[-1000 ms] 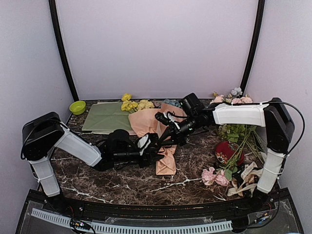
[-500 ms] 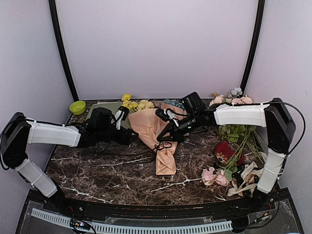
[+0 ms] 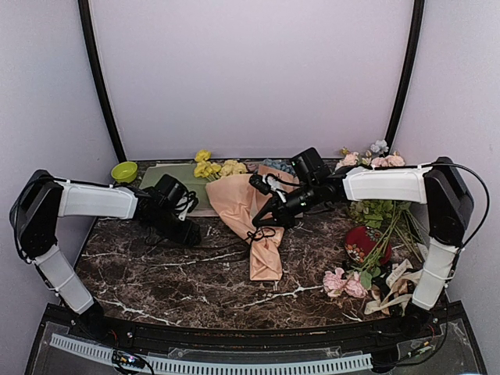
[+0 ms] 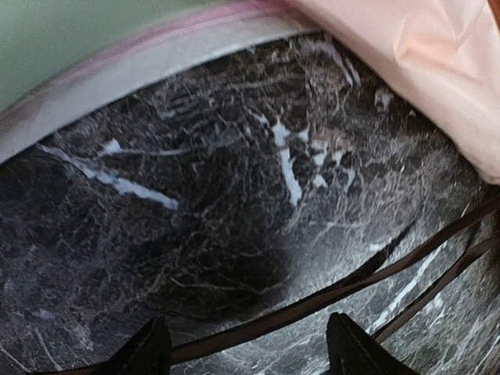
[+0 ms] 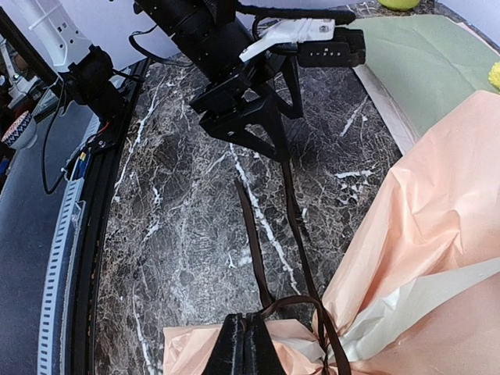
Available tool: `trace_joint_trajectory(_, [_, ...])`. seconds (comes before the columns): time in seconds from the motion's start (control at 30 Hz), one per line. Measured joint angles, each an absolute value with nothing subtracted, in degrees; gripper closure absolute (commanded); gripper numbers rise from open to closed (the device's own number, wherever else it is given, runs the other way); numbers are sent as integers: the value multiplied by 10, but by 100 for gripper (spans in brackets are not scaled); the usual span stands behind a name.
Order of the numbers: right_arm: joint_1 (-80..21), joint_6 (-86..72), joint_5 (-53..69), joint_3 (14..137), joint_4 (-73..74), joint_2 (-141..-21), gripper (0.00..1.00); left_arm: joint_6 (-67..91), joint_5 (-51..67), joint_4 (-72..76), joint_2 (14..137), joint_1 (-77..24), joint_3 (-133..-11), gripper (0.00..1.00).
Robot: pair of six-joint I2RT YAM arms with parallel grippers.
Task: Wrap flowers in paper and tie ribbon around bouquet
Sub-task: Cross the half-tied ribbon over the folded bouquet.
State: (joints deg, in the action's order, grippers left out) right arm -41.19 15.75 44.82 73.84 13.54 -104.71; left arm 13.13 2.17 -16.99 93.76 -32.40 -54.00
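The left tool [image 3: 191,237] has just left the bouquet [image 3: 248,205]. A moment ago it was pressed in against the wrapped waist; since then it has swung out toward 9 o'clock, its fingers have spread, and it now sits low over the bare bench [image 3: 156,273], well apart from the cone. In the left wrist view its two fingertips stand wide with the ribbon [image 4: 297,308] running slack along the marble between them, not pinched.

The right tool [image 5: 246,344] has not shifted: its fingers are pressed together at the cone's waist, and they appear to be pinching the ribbon where it crosses the paper [image 5: 437,203], with a small loop standing just beside the tips.

The bouquet lies near mid-bench, wide end toward 11 o'clock, narrow end toward 5 o'clock, and the flowers [image 3: 211,166] show yellow above the rim. The ribbon is wound round the waist and two thin tails trail toward 9 o'clock, ending under the left tool.

My reading is that the wrap is done and the tie is under way. The left tool has let go after drawing a tail out, and looks placed to take that tail again, so that a pull against the right tool's hold can tighten the tie. Whether a knot has already formed, I cannot tell
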Motion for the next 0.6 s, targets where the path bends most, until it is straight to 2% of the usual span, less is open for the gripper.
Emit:
trace_joint_trajectory(0.27, [-412, 152, 447, 737, 134, -1047, 100, 39, 57, -219, 960, -343, -576, 29])
trace_joint_trajectory(0.43, [-412, 144, 447, 738, 133, -1047, 100, -56, 91, -119, 957, -407, -557, 30])
trace_joint_trajectory(0.6, [-412, 142, 447, 738, 133, -1047, 100, -102, 91, -53, 988, -411, -555, 31])
